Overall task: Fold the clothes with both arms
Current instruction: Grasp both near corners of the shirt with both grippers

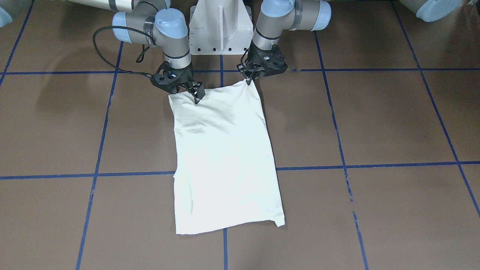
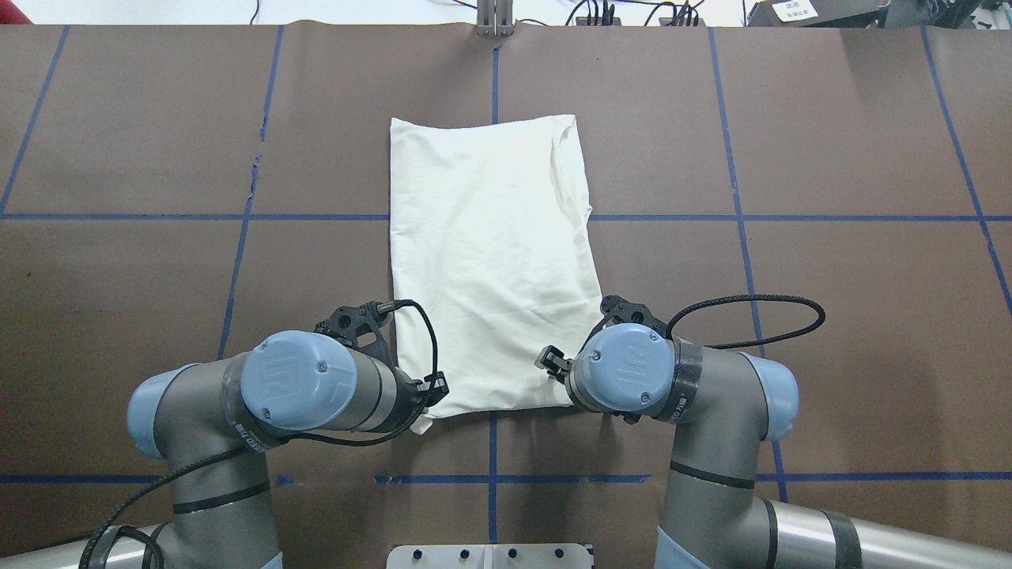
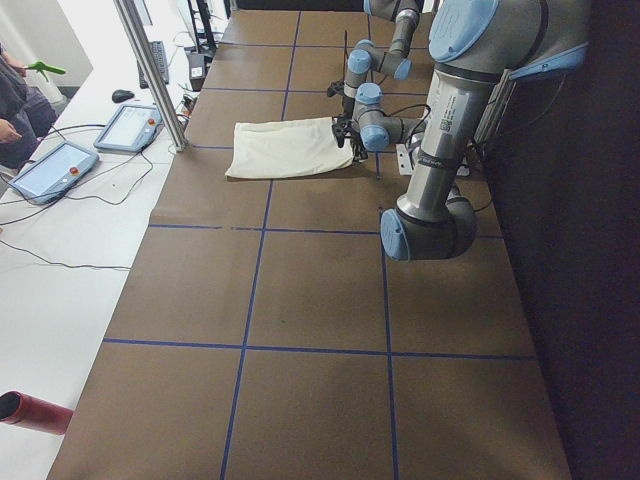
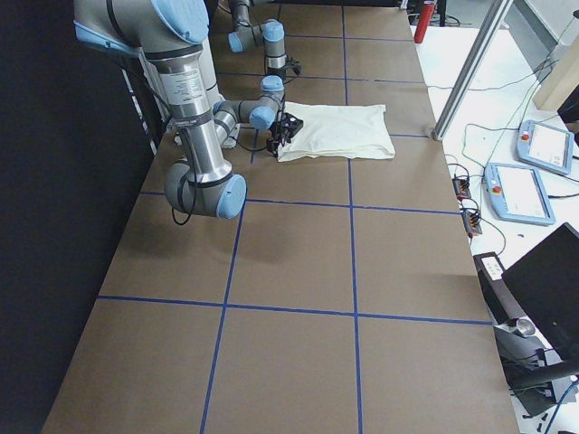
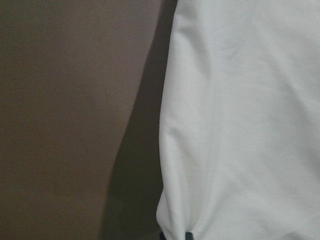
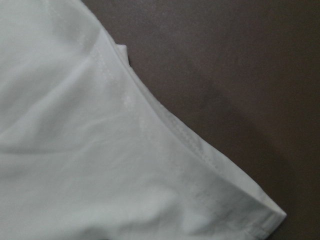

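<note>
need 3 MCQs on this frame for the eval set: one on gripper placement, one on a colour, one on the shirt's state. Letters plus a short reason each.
1. Where on the shirt are both grippers?
A. at its end nearest the pedestal
B. at its far end
C. at mid-length

2. What colour are the grid lines?
A. red
B. blue
C. yellow

3. How does the shirt lie?
A. balled up
B. spread with sleeves out
C. folded into a long strip, plain side up

Answers:
1 A: the left gripper and the right gripper sit at the two corners by the pedestal.
2 B: the lines are blue.
3 C: no sleeve or print shows.
</note>
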`<state>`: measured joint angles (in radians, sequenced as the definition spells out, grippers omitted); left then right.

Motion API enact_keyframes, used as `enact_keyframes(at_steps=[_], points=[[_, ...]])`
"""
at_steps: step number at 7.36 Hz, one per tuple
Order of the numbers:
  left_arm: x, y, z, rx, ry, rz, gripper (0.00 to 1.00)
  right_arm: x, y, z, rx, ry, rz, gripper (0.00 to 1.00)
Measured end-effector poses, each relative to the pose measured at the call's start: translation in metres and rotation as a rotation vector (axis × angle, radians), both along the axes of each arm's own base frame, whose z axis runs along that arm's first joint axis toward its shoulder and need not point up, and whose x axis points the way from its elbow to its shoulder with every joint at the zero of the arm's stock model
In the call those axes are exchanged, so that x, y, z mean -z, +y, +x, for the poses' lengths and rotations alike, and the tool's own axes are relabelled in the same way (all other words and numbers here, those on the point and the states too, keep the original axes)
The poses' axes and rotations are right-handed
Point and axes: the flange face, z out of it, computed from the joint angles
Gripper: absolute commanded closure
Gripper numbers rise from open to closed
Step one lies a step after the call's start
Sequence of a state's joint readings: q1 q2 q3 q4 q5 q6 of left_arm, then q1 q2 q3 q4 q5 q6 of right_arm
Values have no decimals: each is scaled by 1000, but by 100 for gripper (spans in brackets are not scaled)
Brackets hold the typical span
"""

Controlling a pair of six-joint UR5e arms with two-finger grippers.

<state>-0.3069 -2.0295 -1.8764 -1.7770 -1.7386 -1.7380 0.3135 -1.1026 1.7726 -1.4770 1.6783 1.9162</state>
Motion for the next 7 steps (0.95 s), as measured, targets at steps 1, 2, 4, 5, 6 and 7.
enact_keyframes(at_steps=[1, 2, 4, 5, 6, 7], points=[[0, 0, 0, 0, 0, 0, 100, -1, 0, -1, 0, 1, -1, 65], [0, 0, 0, 0, 0, 0, 100, 0, -1, -1, 1, 1, -1, 85], [0, 0, 0, 0, 1, 0, 100, 1, -1, 0, 2, -1, -2, 100], [1, 0, 0, 0, 1, 0, 100, 2, -3, 1, 1, -4, -2, 100], [1, 0, 0, 0, 2, 0, 100, 7, -6, 3, -4, -11, 0, 100], [2, 0, 0, 0, 3, 1, 100, 13, -11, 5, -8, -20, 3, 100]])
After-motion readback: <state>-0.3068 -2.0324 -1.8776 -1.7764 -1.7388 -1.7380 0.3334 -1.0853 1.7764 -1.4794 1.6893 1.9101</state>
